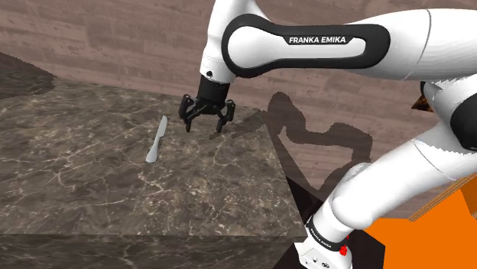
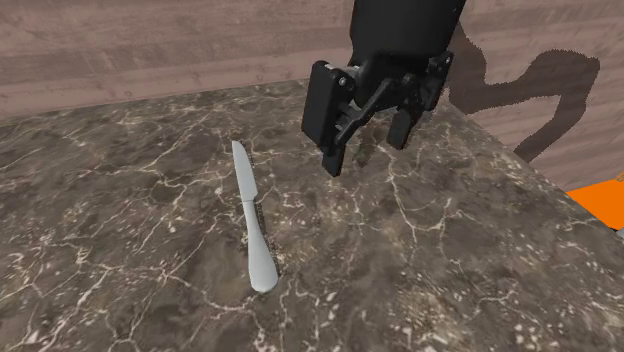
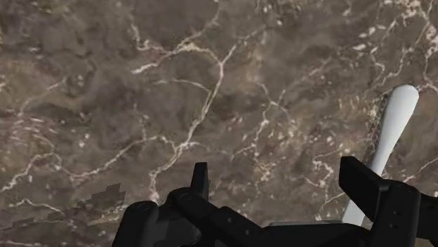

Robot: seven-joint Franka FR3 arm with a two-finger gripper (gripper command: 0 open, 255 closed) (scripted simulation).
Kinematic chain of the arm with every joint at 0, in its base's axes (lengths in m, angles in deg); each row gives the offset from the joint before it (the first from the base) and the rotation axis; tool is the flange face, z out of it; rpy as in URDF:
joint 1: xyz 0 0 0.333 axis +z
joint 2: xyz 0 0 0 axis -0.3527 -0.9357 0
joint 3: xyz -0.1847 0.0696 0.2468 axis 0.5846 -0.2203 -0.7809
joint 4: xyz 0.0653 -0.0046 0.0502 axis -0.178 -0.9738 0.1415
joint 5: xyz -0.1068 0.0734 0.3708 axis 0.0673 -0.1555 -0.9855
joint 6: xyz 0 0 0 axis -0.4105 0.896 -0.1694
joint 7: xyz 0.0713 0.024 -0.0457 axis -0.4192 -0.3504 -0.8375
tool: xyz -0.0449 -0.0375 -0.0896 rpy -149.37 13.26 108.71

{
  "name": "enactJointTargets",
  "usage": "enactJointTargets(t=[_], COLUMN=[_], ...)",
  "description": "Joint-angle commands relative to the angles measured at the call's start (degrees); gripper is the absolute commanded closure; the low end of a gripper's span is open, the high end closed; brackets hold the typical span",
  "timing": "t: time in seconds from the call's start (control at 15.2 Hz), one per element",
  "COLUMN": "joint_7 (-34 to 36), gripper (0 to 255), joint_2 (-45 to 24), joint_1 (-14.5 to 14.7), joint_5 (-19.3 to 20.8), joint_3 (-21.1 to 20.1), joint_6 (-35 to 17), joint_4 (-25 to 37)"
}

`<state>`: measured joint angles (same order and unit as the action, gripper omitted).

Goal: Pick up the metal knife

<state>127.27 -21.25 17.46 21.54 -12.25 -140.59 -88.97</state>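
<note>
You see a slim, smooth pale-grey knife (image 1: 157,141) (image 2: 251,220) (image 3: 389,140) flat on the veined brown marble counter (image 1: 92,176). Its pointed blade end lies nearest your black gripper (image 1: 205,122) (image 2: 365,150) (image 3: 281,182), whose fingers are spread and empty.

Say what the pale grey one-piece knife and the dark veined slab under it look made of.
Pale grey knife: smooth, uniform light grey, blade and handle one piece; possibly matte metal, though no shine confirms it. Dark slab: looks like marble or similar stone, given its mottled brown ground and branching white veins.
</note>
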Motion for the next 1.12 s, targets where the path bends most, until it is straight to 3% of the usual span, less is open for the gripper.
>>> enactJointTargets(t=[0.0,0.26,0.53,1.06], joint_7=[4.87,14.75,24.58,25.20], gripper=[0,0,0,0], joint_2=[-4.41,-13.70,-23.55,-25.00], joint_1=[-0.72,-1.33,-0.16,0.21], joint_5=[1.57,6.60,13.08,13.94], joint_3=[-1.93,-4.89,-6.11,-5.82], joint_6=[-1.86,-4.01,-4.48,-10.07], joint_4=[3.36,11.37,20.86,16.59])
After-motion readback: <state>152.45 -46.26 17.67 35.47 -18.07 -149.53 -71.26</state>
